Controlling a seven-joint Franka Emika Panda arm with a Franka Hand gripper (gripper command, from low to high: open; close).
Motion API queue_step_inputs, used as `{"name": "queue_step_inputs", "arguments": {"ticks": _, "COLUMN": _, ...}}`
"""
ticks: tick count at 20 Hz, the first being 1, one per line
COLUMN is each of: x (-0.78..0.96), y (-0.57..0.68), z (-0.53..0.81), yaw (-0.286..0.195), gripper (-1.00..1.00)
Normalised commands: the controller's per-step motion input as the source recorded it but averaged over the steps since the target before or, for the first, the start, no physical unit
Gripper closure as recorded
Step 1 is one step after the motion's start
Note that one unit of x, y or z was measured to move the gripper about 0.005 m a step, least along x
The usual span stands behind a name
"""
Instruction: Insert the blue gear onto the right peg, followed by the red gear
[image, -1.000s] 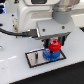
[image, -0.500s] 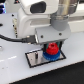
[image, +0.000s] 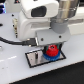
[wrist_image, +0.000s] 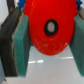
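Observation:
In the exterior view the red gear is held low over the black-bordered white plate, right above the blue gear, which lies flat on the plate. I cannot tell whether the two gears touch. My gripper is shut on the red gear. In the wrist view the red gear with its dark centre hole fills the space between the teal finger pads of my gripper. The right peg is hidden by the gears and the gripper, all but its pale tip, which shows in the red gear's centre hole.
A black cable runs from the arm across the exterior view's left. The white arm body hangs over the plate. The plate sits on a white tabletop.
My gripper has come down with the red gear, from above the plate to just over the blue gear. The blue gear and plate have not moved.

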Motion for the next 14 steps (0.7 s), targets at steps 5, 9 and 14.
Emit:
{"name": "queue_step_inputs", "arguments": {"ticks": 5, "x": 0.01, "y": 0.11, "z": 0.43, "yaw": 0.0, "gripper": -1.0}}
{"name": "queue_step_inputs", "arguments": {"ticks": 9, "x": 0.0, "y": 0.06, "z": 0.34, "yaw": 0.0, "gripper": -1.0}}
{"name": "queue_step_inputs", "arguments": {"ticks": 14, "x": -0.01, "y": 0.01, "z": 0.04, "yaw": 0.0, "gripper": -1.0}}
